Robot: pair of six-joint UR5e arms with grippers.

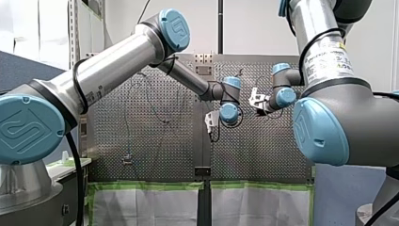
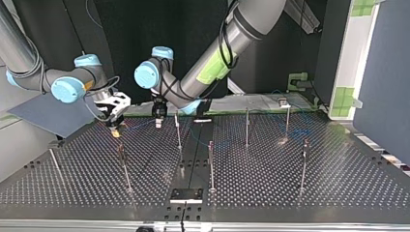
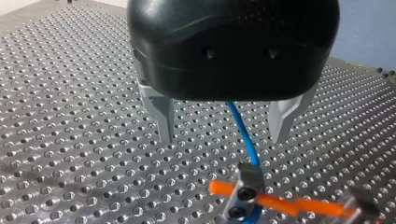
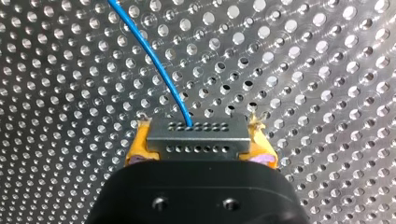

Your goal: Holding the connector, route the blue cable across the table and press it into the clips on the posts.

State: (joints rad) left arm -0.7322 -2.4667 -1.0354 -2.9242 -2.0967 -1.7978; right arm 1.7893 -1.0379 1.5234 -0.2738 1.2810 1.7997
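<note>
In the right wrist view my right gripper (image 4: 201,150) is shut on a grey connector (image 4: 198,135), with yellow pads (image 4: 140,144) on either side of it. The blue cable (image 4: 159,65) leaves the connector and curves away over the perforated table (image 4: 303,70). My left gripper (image 3: 222,139) hangs open above the table, and the blue cable (image 3: 240,128) passes between its metal fingers (image 3: 163,116) untouched. Ahead of it the cable reaches a small metal clip (image 3: 245,186) with an orange piece across it. In the top view my right gripper (image 2: 116,116) and my left gripper (image 2: 158,113) hang close together at the far left.
Several thin upright posts stand across the table, among them one (image 2: 178,130) beside my left gripper, one (image 2: 211,164) in the middle and one (image 2: 303,164) at the top view's right. A black plate (image 2: 186,195) sits at the near edge.
</note>
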